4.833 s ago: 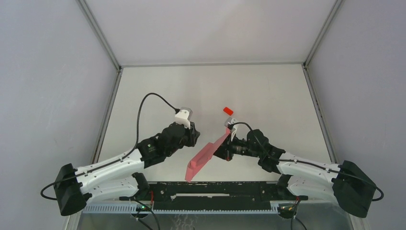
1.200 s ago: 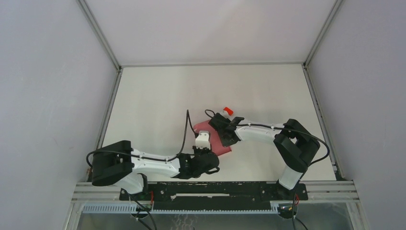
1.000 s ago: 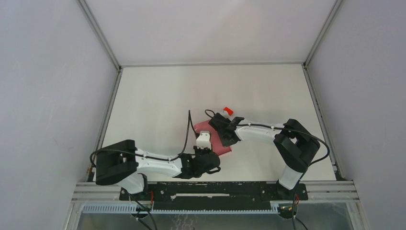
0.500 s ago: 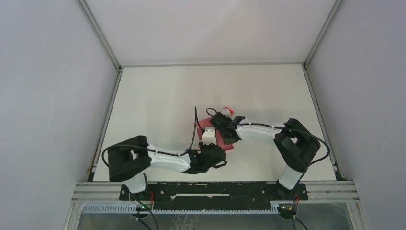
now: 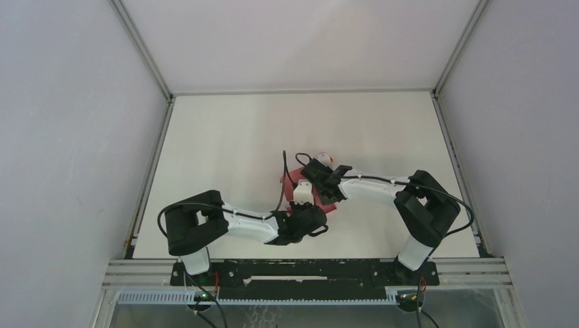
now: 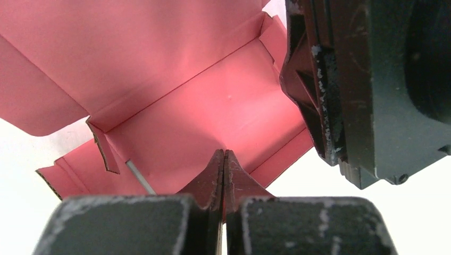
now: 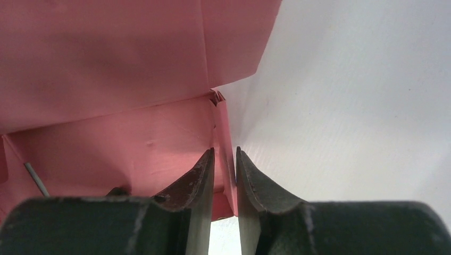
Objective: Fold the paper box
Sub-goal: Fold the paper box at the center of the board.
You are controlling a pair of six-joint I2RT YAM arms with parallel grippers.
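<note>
From above, your paper box [image 5: 289, 179] lies mid-table [image 5: 225, 150], mostly hidden. Left wrist: your left tool [image 6: 224, 159] is clenched on nothing, tips against the box's inner panel [image 6: 213, 122], likely pinning it. Right wrist: your right tool [image 7: 224, 164] is released, jaws barely apart astride a side flap [image 7: 222, 127], likely steering the crease. No readable writing.

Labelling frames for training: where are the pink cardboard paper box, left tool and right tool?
Pink cardboard paper box [image 6: 213, 122]: left wrist view, inner panel.
Left tool [image 6: 224, 159]: left wrist view, closed fingertips.
Right tool [image 7: 224, 154]: right wrist view, between fingertips.
</note>
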